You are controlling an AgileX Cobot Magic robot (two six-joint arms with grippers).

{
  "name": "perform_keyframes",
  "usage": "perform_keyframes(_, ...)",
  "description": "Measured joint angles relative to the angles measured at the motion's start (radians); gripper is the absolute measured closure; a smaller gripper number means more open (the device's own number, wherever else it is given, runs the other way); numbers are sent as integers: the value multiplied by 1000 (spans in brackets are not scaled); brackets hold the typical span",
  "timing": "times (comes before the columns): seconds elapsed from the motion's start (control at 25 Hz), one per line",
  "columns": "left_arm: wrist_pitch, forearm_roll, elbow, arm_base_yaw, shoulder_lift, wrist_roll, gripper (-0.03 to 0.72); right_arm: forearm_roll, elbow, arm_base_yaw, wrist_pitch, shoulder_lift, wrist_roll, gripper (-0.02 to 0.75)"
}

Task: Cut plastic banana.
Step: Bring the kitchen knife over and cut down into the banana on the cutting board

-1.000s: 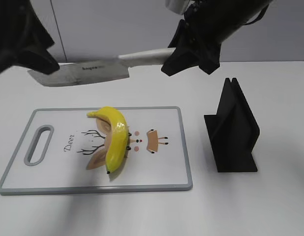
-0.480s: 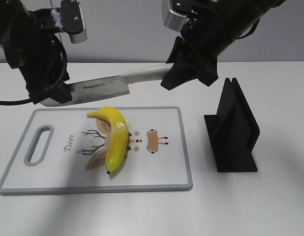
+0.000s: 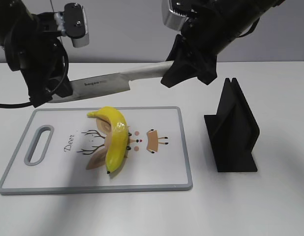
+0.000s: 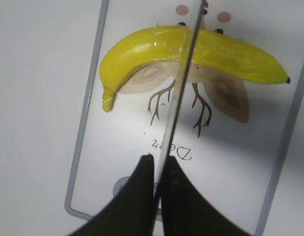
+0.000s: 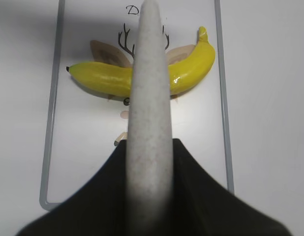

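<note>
The yellow plastic banana (image 3: 116, 138) lies whole on the white cutting board (image 3: 162, 167), and shows in the left wrist view (image 4: 157, 49) and the right wrist view (image 5: 186, 73). A kitchen knife (image 3: 105, 83) hangs level above the board's far edge. My right gripper (image 3: 174, 73) is shut on its pale grey handle (image 5: 152, 128). My left gripper (image 3: 56, 91) is shut on the blade's tip end; the blade (image 4: 179, 93) runs edge-on between my fingers (image 4: 139, 196) and crosses over the banana's middle.
A black knife stand (image 3: 233, 130) is on the table right of the board. The board has a grey rim and a handle slot (image 3: 39, 144) at its left end. White table all around.
The knife has come down and a little nearer the board. My left gripper has come down into view and closed on the blade's tip end. The banana has not moved.
</note>
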Motion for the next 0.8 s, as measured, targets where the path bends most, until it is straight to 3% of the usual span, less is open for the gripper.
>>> perform_keyframes(0.4, -36, -55, 6, -3, 54, 18, 686, -160, -5, 7, 17, 32, 184, 568)
perform_keyframes(0.8, -153, -121, 6, -3, 287, 31, 685, -250, -4, 7, -33, 231, 241, 563)
